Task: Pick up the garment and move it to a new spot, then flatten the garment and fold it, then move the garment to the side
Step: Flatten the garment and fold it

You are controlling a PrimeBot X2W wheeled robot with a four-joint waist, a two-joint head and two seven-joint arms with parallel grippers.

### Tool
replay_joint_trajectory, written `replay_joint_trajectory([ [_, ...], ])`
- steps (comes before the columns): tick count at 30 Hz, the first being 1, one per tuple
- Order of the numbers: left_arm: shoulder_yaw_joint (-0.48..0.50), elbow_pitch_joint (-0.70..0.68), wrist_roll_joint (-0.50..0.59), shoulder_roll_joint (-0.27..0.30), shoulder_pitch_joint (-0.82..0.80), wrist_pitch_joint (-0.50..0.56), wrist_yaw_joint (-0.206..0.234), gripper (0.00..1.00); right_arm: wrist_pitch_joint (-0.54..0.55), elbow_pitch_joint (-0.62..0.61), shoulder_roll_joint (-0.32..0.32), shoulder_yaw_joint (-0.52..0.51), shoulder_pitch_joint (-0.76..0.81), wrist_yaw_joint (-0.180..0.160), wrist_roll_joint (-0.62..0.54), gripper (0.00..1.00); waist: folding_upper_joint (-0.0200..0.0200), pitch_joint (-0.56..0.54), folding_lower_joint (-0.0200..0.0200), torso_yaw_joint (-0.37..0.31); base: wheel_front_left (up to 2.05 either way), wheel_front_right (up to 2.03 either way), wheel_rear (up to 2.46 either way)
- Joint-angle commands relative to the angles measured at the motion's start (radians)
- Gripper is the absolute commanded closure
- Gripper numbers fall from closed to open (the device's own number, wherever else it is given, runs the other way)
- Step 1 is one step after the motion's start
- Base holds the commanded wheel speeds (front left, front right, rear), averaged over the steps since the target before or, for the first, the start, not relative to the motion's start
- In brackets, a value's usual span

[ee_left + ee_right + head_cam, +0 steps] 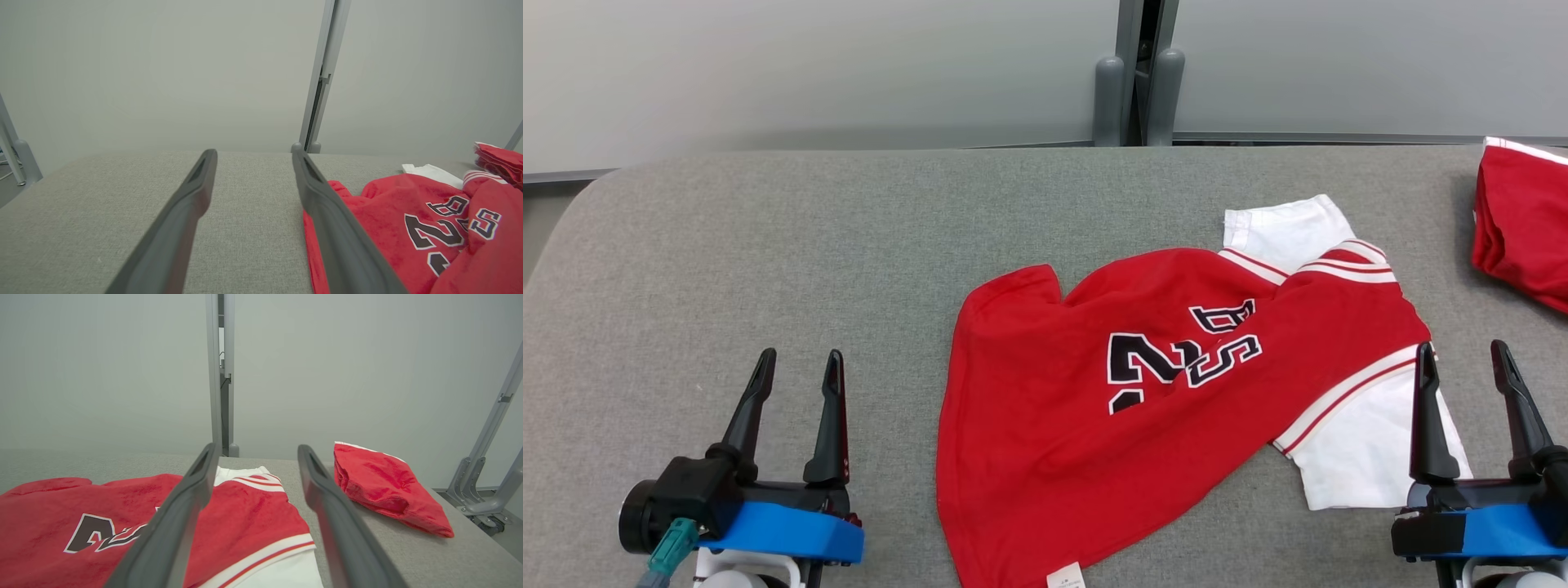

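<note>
The garment [1094,384] is a red shirt with white sleeves and dark numerals, lying crumpled and partly folded over itself on the grey table. The left wrist view has it [408,228] at the lower right, and the right wrist view has it [122,526] at the lower left. My left gripper [796,363] stands open at the lower left, well left of the shirt, holding nothing. My right gripper [1462,351] is open at the lower right, its left finger over the shirt's white sleeve [1364,449], nothing between the fingers.
A second red garment [1523,220], folded, lies at the table's far right edge, also seen as a red bundle [384,490] in the right wrist view. The grey table [768,261] spreads wide to the left. A grey wall and a post [1135,73] stand behind.
</note>
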Motion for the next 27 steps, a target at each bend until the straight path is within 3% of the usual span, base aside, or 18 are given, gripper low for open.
replay_joint_trajectory([
  [1, 0.002, 0.006, 0.004, 0.004, -0.001, -0.004, -0.002, 0.00, -0.001, -0.008, 0.005, 0.005, 0.015, 0.000, -0.002, 0.00, 0.0000, -0.001, 0.0001, -0.003, 0.00, 0.00, 0.00],
  [10, -0.068, 0.083, 0.004, 0.010, -0.182, 0.029, -0.025, 0.00, 0.002, 0.003, 0.012, 0.030, -0.016, 0.000, 0.003, 0.00, 0.0000, 0.033, 0.0001, -0.013, 0.00, 0.00, 0.00],
  [21, -0.216, 0.320, -0.024, 0.052, -0.474, 0.191, -0.040, 0.00, 0.010, 0.042, 0.014, 0.051, -0.064, 0.000, 0.009, 0.00, 0.0000, 0.103, 0.0001, -0.082, 0.00, 0.00, 0.00],
  [27, -0.339, 0.450, -0.113, 0.089, -0.536, 0.301, -0.040, 0.00, 0.007, 0.051, 0.015, 0.042, -0.077, 0.000, 0.012, 0.00, 0.0000, 0.133, 0.0001, -0.114, 0.00, 0.00, 0.00],
])
